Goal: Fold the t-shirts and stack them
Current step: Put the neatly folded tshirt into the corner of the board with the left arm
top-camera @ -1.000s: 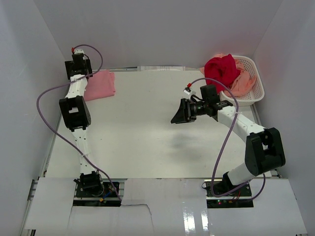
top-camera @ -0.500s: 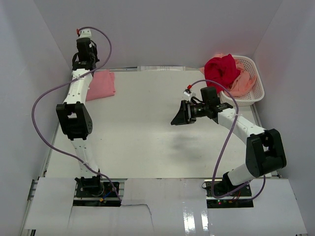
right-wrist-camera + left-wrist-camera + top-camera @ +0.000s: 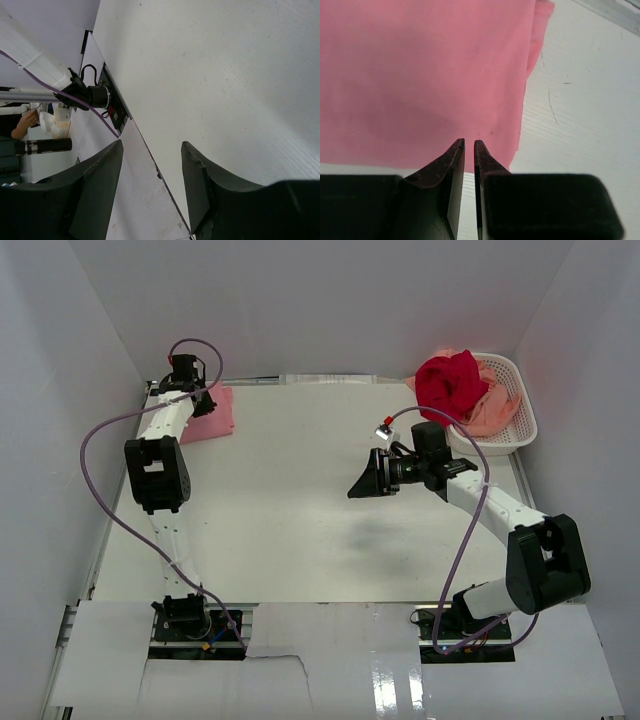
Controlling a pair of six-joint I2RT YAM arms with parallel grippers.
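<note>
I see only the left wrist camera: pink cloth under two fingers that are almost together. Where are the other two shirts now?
Observer: Both are at the white basket in the far right corner of the table. The red shirt is heaped on top and hangs over the rim, and the peach shirt lies partly under it.
Operator: Thank you. Does the right gripper hold anything?
Observer: No. The right gripper is open and empty, held over the table near the middle, well apart from the basket.
</note>
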